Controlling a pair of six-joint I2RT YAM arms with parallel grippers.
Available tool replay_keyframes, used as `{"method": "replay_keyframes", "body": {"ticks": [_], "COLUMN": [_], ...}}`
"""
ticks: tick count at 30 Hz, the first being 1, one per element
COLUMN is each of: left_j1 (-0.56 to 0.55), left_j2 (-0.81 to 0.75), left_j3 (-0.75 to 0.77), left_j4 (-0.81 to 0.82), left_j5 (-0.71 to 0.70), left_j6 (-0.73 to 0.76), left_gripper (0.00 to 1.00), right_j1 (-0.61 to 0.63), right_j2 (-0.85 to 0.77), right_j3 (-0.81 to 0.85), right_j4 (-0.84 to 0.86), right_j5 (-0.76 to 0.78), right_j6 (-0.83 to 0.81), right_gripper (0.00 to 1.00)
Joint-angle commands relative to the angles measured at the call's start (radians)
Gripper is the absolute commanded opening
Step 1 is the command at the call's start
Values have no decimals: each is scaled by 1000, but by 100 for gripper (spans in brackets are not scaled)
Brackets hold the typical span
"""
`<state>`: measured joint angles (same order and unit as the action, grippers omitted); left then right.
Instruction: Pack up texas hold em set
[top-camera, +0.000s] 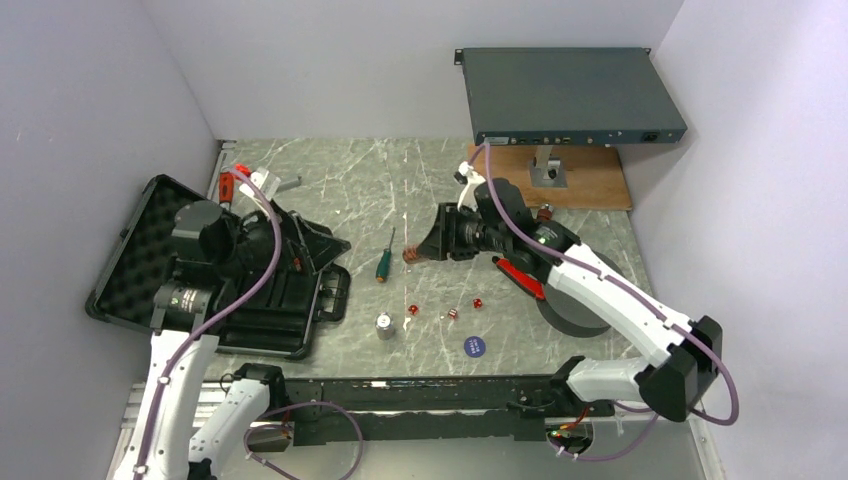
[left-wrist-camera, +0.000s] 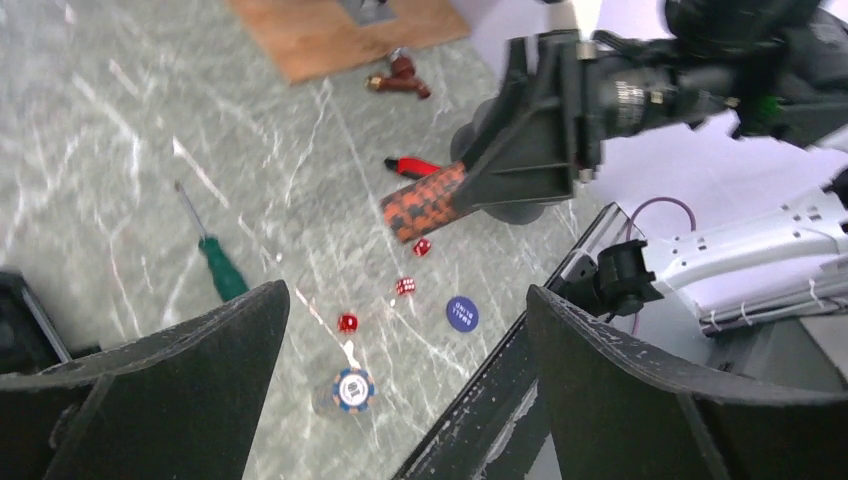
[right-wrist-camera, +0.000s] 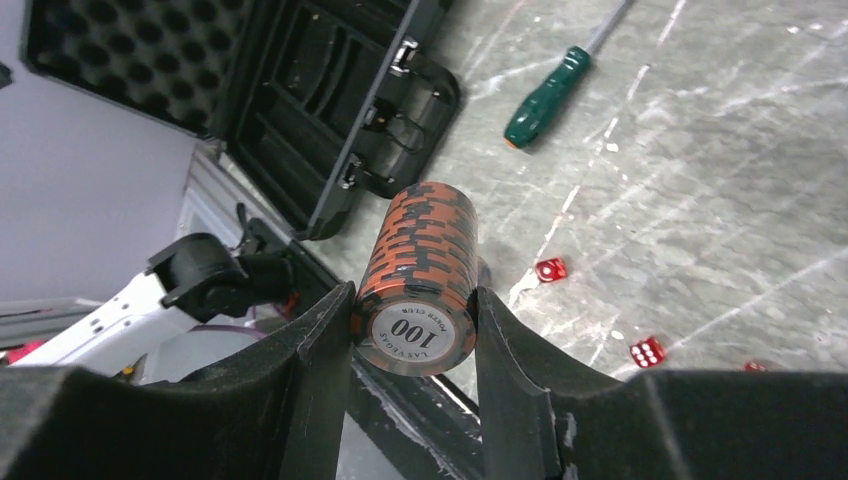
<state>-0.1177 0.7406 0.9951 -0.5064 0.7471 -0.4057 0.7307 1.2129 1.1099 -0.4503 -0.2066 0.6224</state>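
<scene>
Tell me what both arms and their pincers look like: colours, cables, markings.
The left arm and right arm have white shells over black joints, and a purple cable runs along each. A red piece sits on the right arm, a round label on the left. The left pincer and right pincer have broad, matte black, wedge-shaped fingers.

open black hard briefcase (top-camera: 125, 265) at far left of grey marbled table (top-camera: 330, 180), foam lid laid back. left gripper (top-camera: 322, 245) above the case's right edge. right gripper (top-camera: 428, 245) mid-table, small reddish chip stack (top-camera: 410, 257) at its tips. green-handled screwdriver (top-camera: 384, 262) just left of that. nearer the bases: short grey chip stack (top-camera: 385, 327), three tiny red dice (top-camera: 451, 315), blue round button (top-camera: 474, 346).
</scene>
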Motion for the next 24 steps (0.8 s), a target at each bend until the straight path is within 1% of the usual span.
{"method": "replay_keyframes", "body": {"ticks": [1, 2, 5, 8, 10, 13, 16, 18, 22, 24], "left_j1": [-3, -3, -11, -86, -128, -183, -222, -264, -347, -386], "left_j2": [56, 64, 82, 96, 97, 87, 98, 110, 123, 127], "left_j3": [127, 144, 187, 196, 165, 134, 144, 155, 147, 134], "left_j4": [-51, -68, -116, -116, -68, -17, -47, -78, -102, -102], "left_j5": [155, 162, 151, 88, 109, 94, 85, 65, -1, -32], "left_j6": [198, 236, 360, 452, 482, 517, 555, 587, 620, 635], "left_gripper": [90, 89, 88, 90, 89, 89, 88, 86, 85, 86], "right_j1": [-14, -14, -14, -16, -16, -16, -15, -14, -14, -14], "right_j2": [42, 48, 56, 62, 67, 74, 81, 79, 78, 82], "right_j3": [166, 176, 200, 231, 247, 262, 272, 268, 264, 273], "right_j4": [-69, -88, -134, -183, -206, -242, -267, -263, -256, -259], "right_j5": [-192, -215, -284, -357, -411, -430, -437, -453, -463, -463], "right_j6": [-21, -22, -32, -62, -86, -124, -139, -135, -131, -135], "right_gripper": [0, 0, 0, 0, 0, 0, 0, 0, 0, 0]}}
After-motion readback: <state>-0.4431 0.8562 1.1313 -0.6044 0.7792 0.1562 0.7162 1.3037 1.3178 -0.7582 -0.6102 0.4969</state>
